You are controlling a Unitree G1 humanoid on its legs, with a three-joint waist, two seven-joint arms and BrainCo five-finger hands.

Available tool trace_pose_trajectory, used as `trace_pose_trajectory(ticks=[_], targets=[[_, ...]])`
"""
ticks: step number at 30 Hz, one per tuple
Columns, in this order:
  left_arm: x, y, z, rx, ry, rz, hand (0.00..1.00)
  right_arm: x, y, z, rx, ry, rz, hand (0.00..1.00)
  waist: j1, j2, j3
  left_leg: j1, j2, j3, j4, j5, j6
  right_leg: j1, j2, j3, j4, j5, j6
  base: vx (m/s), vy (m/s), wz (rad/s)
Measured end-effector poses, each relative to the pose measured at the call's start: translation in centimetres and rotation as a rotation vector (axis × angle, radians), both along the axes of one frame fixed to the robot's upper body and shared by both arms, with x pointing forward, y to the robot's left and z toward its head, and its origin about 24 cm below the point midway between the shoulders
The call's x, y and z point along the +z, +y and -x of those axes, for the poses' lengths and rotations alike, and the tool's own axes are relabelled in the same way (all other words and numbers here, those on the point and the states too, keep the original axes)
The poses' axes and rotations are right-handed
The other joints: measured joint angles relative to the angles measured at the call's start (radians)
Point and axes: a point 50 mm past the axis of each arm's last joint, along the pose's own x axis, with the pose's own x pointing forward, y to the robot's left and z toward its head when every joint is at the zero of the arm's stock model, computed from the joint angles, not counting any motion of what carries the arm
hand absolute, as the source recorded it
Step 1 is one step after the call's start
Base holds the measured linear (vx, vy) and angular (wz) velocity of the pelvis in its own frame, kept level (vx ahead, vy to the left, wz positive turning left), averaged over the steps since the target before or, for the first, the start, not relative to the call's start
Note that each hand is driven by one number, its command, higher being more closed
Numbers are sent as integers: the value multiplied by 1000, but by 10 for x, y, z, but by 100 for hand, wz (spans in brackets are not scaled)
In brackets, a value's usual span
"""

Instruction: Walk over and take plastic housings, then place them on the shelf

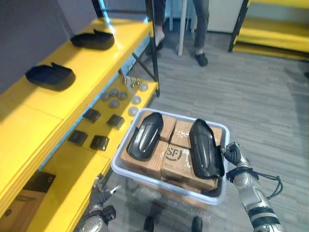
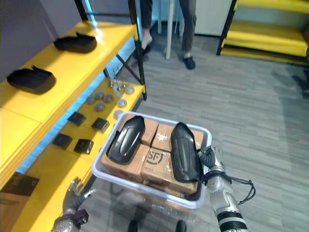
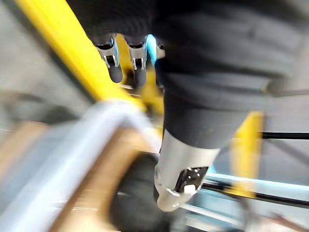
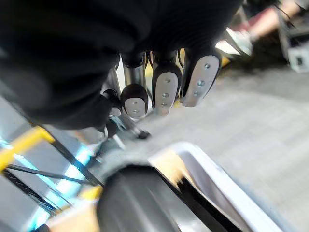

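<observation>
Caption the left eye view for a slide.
Two black housings lie on boxes in a white bin, two more on the yellow shelf, right hand alongside.

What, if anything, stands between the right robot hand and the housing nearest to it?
Nothing visible does. The right robot hand is at the bin's right rim, close beside the right housing, which lies uncovered on the boxes.

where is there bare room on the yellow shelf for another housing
Top shelf: bare stretch on the near side of the nearer housing, and a gap between it and the farther housing. Lower shelf crowded: black pads, grey discs.
</observation>
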Motion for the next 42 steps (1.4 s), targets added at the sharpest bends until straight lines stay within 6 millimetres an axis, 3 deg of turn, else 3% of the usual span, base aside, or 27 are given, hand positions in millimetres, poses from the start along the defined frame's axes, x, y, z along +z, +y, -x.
trace_pose_trajectory(ticks=[5, 9, 10, 14, 17, 20, 22, 26, 30, 37, 38, 42], targets=[[45, -11, -16, -31, -184, -91, 0, 3, 3, -1, 20, -11, 7, 100, -10, -20, -59, 26, -3, -17, -14, 1, 0, 51, 0, -21, -44, 8, 2, 58, 12, 10], [50, -34, -22, -115, -221, -35, 0, 12, 10, -4, 59, -52, 14, 100, -17, -22, -80, 50, -1, -17, -36, 8, 1, 69, 0, -21, -53, 10, 1, 10, 3, 1], [50, -47, -25, -173, -223, 2, 0, 12, 13, -6, 69, -51, 17, 0, -20, -25, -90, 55, 0, -16, -47, 15, 0, 73, 1, -21, -66, 18, -1, 0, 0, 0], [53, -79, -36, -319, -238, 27, 0, 16, 20, -21, 79, -56, 17, 0, -26, -26, -90, 47, 2, -13, -73, 42, -1, 60, 3, -19, -82, 40, -8, -61, 4, -3], [58, -86, -38, -328, -258, 20, 0, 10, 18, -35, 14, -32, -48, 0, -22, -26, -83, -13, 2, -14, -68, 61, -7, 2, 6, -21, -79, 62, -14, -129, -1, 2], [73, -86, -33, -293, -316, 18, 0, 8, 9, -48, -77, -2, -117, 0, -9, -24, -20, -76, 4, -22, -30, 70, -10, -49, 10, -26, -59, 76, -21, -148, -12, 6], [86, -88, -27, -295, -379, 19, 0, 14, -1, -55, -150, -14, -170, 0, 3, -14, 31, -110, 4, -29, -2, 69, -11, -77, 10, -31, -36, 76, -23, -166, 2, 7], [106, -98, -14, -313, -482, 48, 0, 48, -13, -74, -235, -99, -221, 0, 10, 12, 114, -211, 1, -46, 35, 73, -14, -155, 8, -45, -28, 94, -24, -122, 16, 11], [111, -107, -9, -344, -504, 70, 0, 72, -33, -77, -300, -155, -202, 0, 14, 32, 167, -254, -4, -53, 39, 88, -7, -191, 3, -51, -30, 106, -24, -16, 47, 6], [115, -118, -10, -377, -525, 88, 0, 66, -58, -69, -393, -107, -156, 0, 10, 40, 194, -314, -10, -69, 51, 91, -9, -229, -2, -70, -43, 114, -19, 82, 52, 7], [115, -118, -10, -374, -523, 89, 0, 67, -59, -70, -394, -98, -140, 100, 10, 45, 197, -324, -11, -71, 58, 90, -10, -234, -3, -70, -43, 114, -19, 72, 41, 5], [115, -121, -12, -371, -528, 106, 0, 85, -67, -73, -392, -114, -92, 100, 27, 63, 215, -373, -15, -77, 76, 88, -10, -274, -3, -73, -43, 123, -19, 16, 19, 2]])
